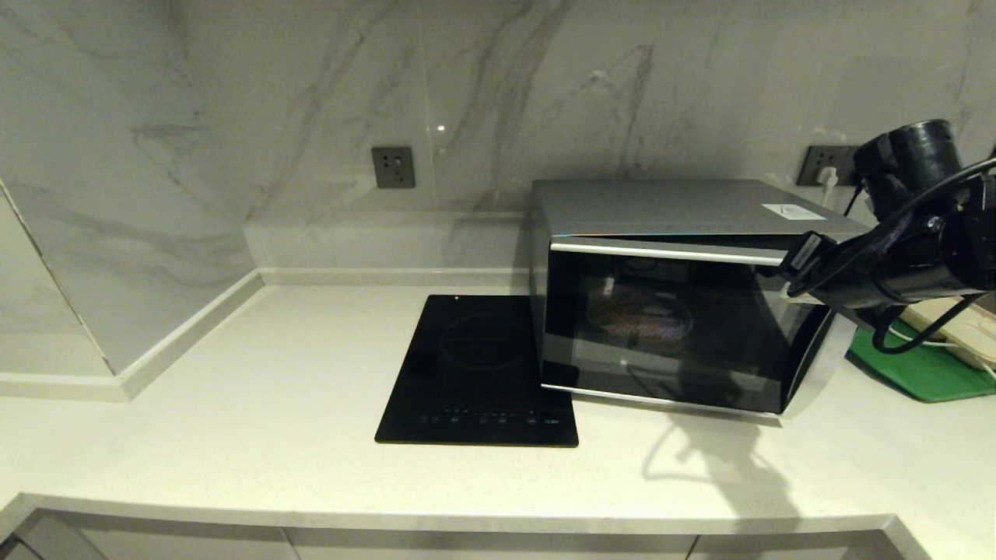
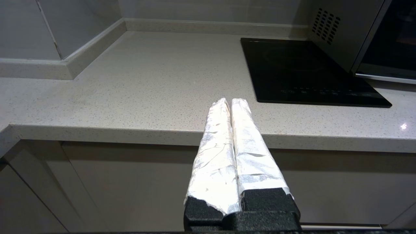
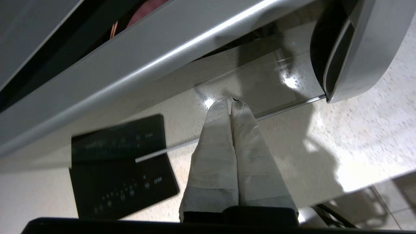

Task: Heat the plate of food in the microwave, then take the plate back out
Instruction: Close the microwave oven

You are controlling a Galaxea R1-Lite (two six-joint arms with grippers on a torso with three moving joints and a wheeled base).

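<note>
The silver microwave [image 1: 669,210] stands on the counter at the right. Its dark glass door [image 1: 669,323] is hinged at the left and stands slightly out at the right, leaving a narrow gap. The plate of food shows dimly through the glass [image 1: 640,317]. In the right wrist view a pinkish rim and orange sticks [image 3: 113,29] peek through the gap above the door's silver top trim [image 3: 156,61]. My right gripper [image 3: 231,100] is shut and empty, pointing down just in front of the door glass. My left gripper [image 2: 230,101] is shut and empty, low before the counter's front edge.
A flat black cooktop [image 1: 482,373] lies on the counter just left of the microwave. A green board [image 1: 918,369] and a cream box [image 1: 961,327] with cables sit right of the microwave, under my right arm [image 1: 903,264]. Marble wall with sockets [image 1: 393,166] behind.
</note>
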